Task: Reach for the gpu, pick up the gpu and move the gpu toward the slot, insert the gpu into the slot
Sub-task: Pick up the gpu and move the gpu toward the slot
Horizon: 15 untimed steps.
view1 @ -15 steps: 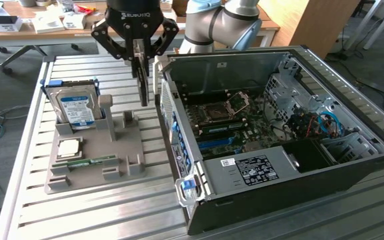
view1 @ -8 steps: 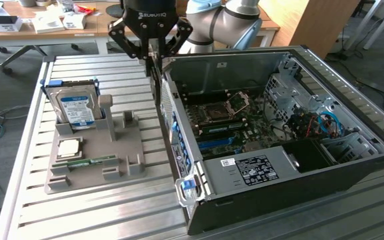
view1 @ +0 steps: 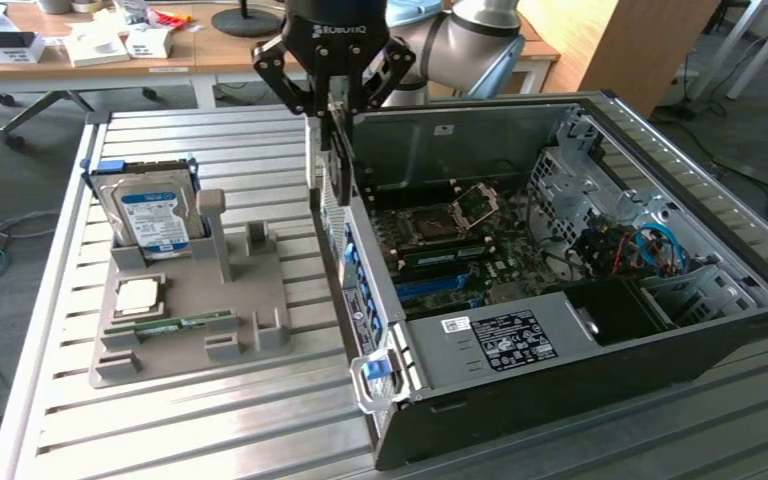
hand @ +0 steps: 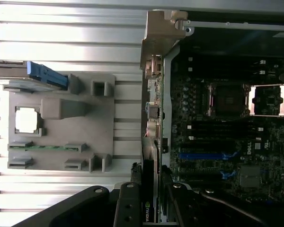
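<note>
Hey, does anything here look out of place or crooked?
The CPU socket on the motherboard has its metal load plate flipped open, leaving it uncovered. Otherwise nothing looks askew: the gripper holds the gpu upright at the open edge of the case.

1. Seen only edge-on in the exterior view: graphics card (view1: 332,165), faces and parts unreadable.
2. In the wrist view, mostly covered by the fingers of the gripper (hand: 150,172) and cut by the picture's edge.
3. Too small to read: label on the hard drive (view1: 152,215) at the holder's (view1: 191,300) far corner.
4. Cut off in the exterior view: arm (view1: 478,40).
</note>
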### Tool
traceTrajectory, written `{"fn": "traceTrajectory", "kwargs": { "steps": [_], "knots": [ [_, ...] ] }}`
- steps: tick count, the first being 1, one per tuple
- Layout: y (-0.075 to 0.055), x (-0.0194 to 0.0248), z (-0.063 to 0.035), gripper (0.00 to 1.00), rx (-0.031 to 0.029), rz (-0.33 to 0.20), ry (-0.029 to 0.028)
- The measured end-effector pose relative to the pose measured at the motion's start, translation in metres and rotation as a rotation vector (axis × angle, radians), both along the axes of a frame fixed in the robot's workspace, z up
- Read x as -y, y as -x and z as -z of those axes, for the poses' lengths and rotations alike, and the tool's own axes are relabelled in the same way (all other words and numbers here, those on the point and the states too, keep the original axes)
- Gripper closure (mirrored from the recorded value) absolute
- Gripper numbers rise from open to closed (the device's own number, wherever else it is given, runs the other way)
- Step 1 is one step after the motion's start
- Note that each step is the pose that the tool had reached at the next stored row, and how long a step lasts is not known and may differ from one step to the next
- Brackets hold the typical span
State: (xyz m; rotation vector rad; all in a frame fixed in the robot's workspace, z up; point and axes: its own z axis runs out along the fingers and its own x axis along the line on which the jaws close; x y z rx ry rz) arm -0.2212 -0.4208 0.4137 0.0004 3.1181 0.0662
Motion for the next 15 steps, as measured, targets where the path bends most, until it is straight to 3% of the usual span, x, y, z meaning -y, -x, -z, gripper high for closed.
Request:
{"fn": "traceTrajectory", "kwargs": {
  "steps": [9,12,15],
  "knots": [
    [-0.026,0.0,0.0,0.74,-0.0001,0.0,0.0],
    [-0.074,0.0,0.0,0.74,-0.0001,0.0,0.0],
    [-0.084,0.0,0.0,0.74,-0.0001,0.0,0.0]
  ]
}}
